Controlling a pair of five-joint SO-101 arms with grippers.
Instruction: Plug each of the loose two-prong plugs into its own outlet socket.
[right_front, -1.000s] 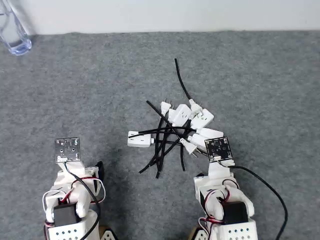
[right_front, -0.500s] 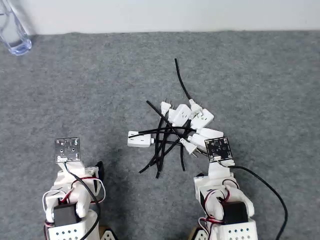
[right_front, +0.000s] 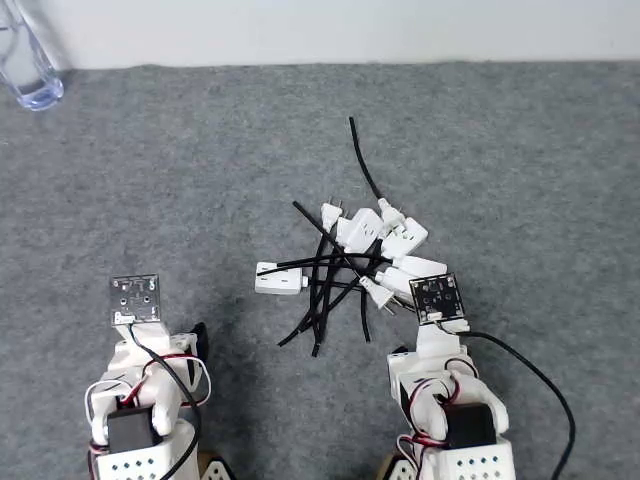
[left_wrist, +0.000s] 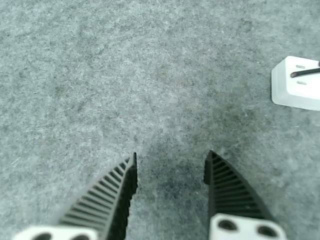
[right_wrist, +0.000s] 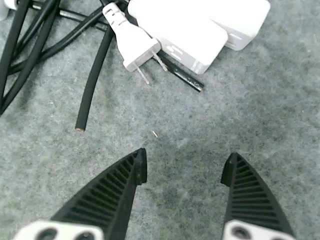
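Grey felt worktop (right_front: 150, 180) carries a tangle of black cords (right_front: 320, 300) mixed with white outlet sockets (right_front: 280, 277) and two-prong plugs (right_wrist: 131, 42). The right arm (right_front: 445, 400) sits just beside the tangle, jaws open and empty. The left arm (right_front: 140, 400) is well apart from it, jaws also open.

We see a table covered in grey felt (right_front: 150, 180), and near its middle lies a tangle of black cords (right_front: 318, 305) with several white outlet blocks (right_front: 385, 240) bunched at its far right side. One more outlet socket (right_front: 279, 278) lies at the tangle's left edge with a cord across it, while a loose two-prong plug (right_front: 376, 293) rests on the felt just beside the nearest block. A clear glass vessel (right_front: 28, 75) stands at the far left corner.
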